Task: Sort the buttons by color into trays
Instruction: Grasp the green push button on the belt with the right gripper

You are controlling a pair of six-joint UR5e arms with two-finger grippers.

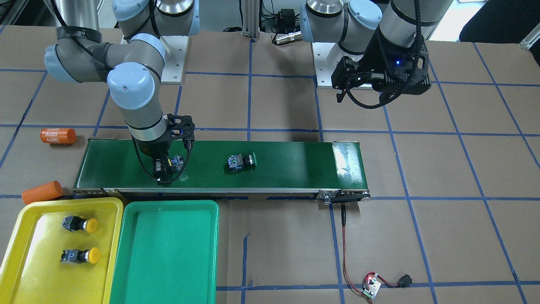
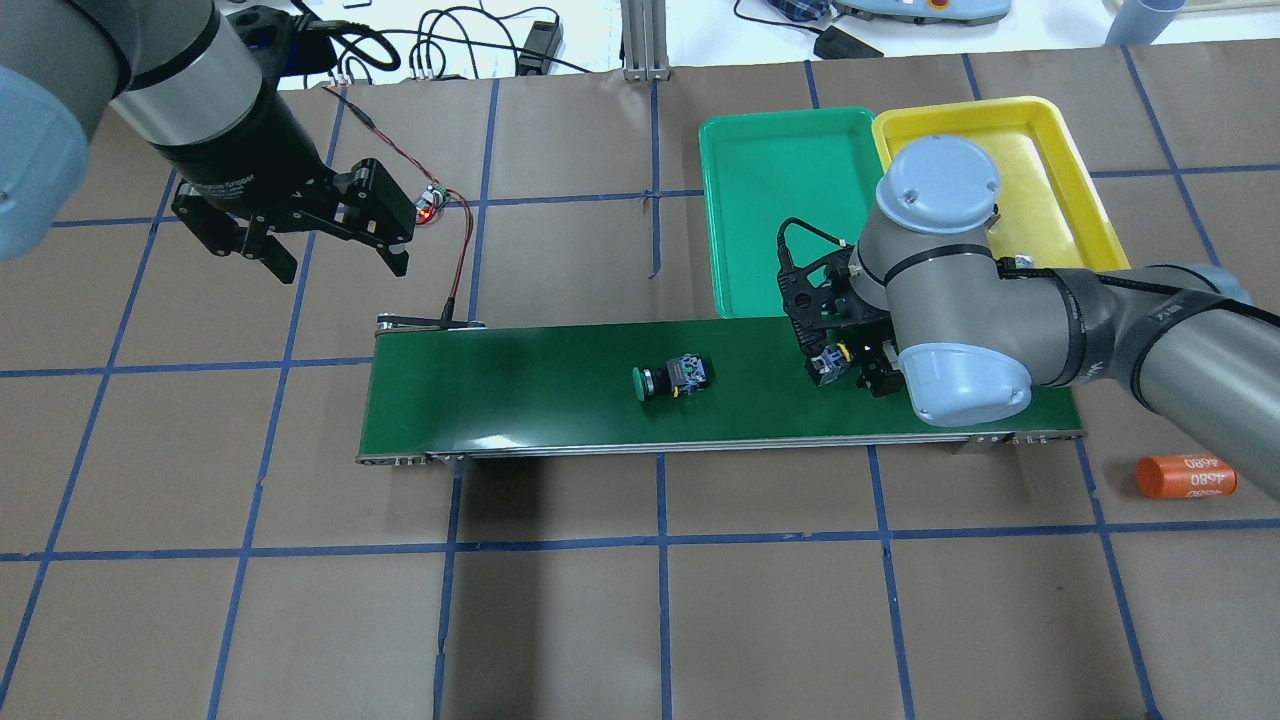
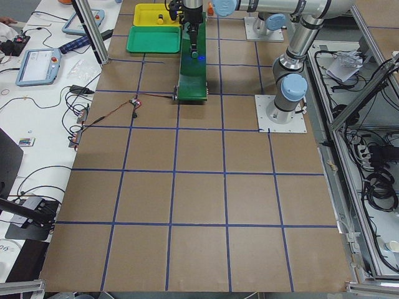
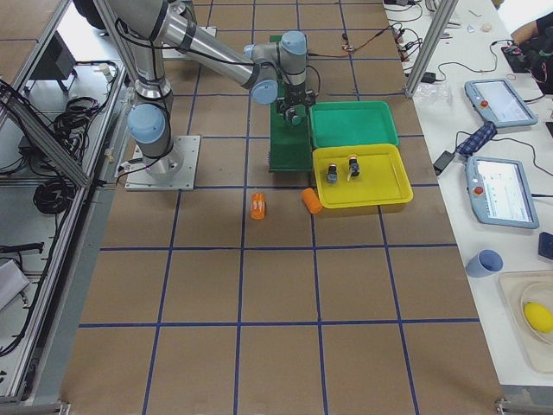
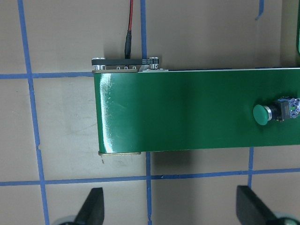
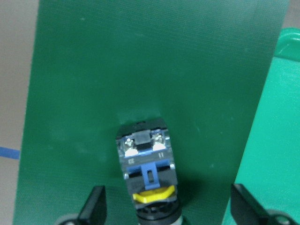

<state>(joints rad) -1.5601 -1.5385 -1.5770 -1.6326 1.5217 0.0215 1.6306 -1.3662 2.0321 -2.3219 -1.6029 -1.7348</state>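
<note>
Two yellow-capped buttons (image 1: 79,224) (image 1: 80,255) lie in the yellow tray (image 1: 25,236), with the green tray (image 1: 164,253) right beside it. A green-capped button (image 1: 241,161) (image 5: 269,112) lies on its side mid-belt. Another button (image 6: 147,164) lies on the belt between the fingers of my right gripper (image 1: 166,171), which is lowered around it and open. Its cap is hidden; only a yellow ring shows. My left gripper (image 2: 330,235) hangs open and holds nothing, above the table off the belt's other end.
The dark green conveyor belt (image 1: 295,164) runs across the table in front of the trays. Two orange cylinders (image 1: 58,135) (image 1: 41,192) lie beside its end near the yellow tray. A red-black cable and a small circuit board (image 1: 371,287) lie beside the belt near the other end.
</note>
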